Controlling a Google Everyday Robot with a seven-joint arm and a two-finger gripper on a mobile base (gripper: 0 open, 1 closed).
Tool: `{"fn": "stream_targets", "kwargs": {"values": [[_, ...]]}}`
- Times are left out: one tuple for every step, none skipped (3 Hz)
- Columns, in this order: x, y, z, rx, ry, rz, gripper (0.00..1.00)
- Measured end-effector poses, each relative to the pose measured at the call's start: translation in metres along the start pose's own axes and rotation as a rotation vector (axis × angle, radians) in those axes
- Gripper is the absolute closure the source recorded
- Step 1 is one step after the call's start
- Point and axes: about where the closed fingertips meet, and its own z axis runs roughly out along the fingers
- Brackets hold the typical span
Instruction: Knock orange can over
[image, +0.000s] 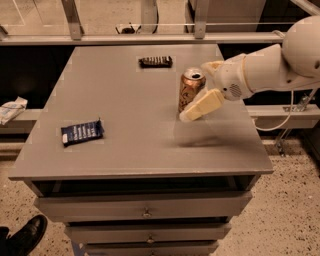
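The orange can (189, 89), copper-coloured with a silver top rim, stands upright on the grey table (125, 100), right of the middle. My gripper (199, 92) reaches in from the right on a white arm and is open. Its lower cream finger (202, 106) slants across the front of the can's lower right side. The upper finger (212, 65) is just right of the can's top. I cannot tell whether the fingers touch the can.
A dark-blue snack packet (81, 132) lies at the table's front left. A small dark wrapped bar (155, 61) lies at the back centre. Drawers sit below the table's front edge. A black shoe (24, 239) shows on the floor at lower left.
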Motion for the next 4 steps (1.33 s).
{"fn": "stream_targets", "kwargs": {"values": [[-0.014, -0.001, 0.029, -0.008, -0.073, 0.012, 0.00], [-0.043, 0.003, 0.064, -0.029, -0.148, 0.016, 0.00], [-0.097, 0.015, 0.110, -0.066, -0.236, 0.005, 0.00], [-0.132, 0.025, 0.137, -0.094, -0.282, -0.005, 0.00]]}}
